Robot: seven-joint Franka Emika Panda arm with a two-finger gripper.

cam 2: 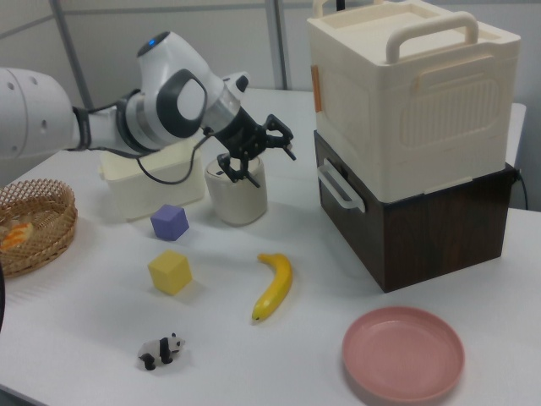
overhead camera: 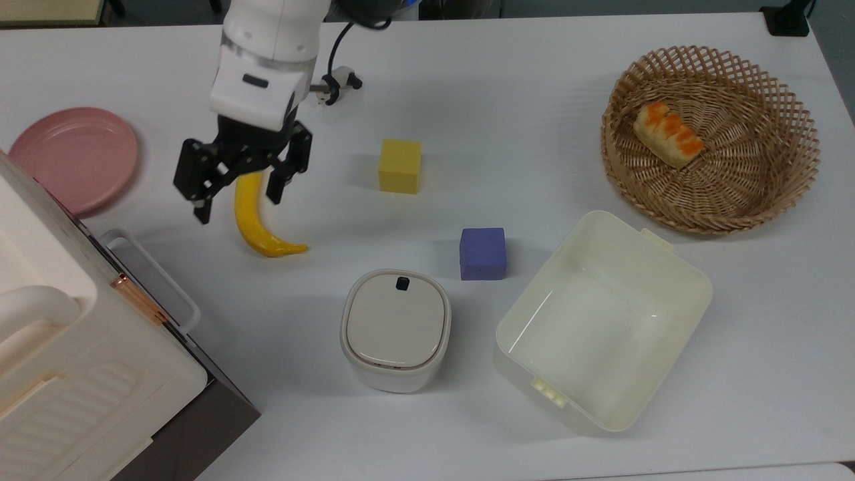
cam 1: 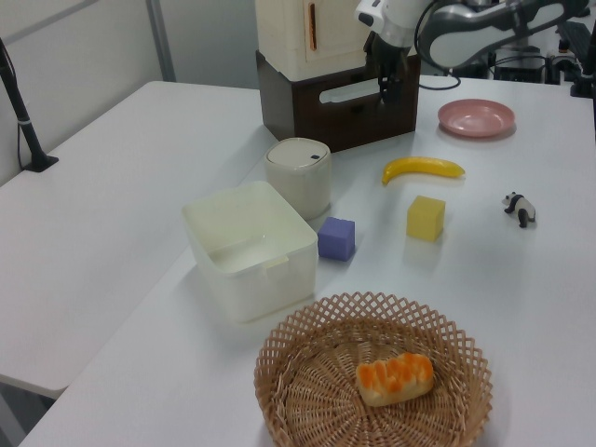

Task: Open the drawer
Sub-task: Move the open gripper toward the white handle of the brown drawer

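The gripper (overhead camera: 237,198) hangs in the air over the top end of the banana (overhead camera: 257,220) — its fingers (overhead camera: 200,212) are spread wide open and hold nothing. The drawer (cam 2: 418,228) is shut. It sits under the cream cabinet (cam 2: 406,93) at the top view's left edge of the white counter (overhead camera: 521,100), and its white loop handle (overhead camera: 157,274) sticks out toward the banana. The gripper is near the handle but not touching it.
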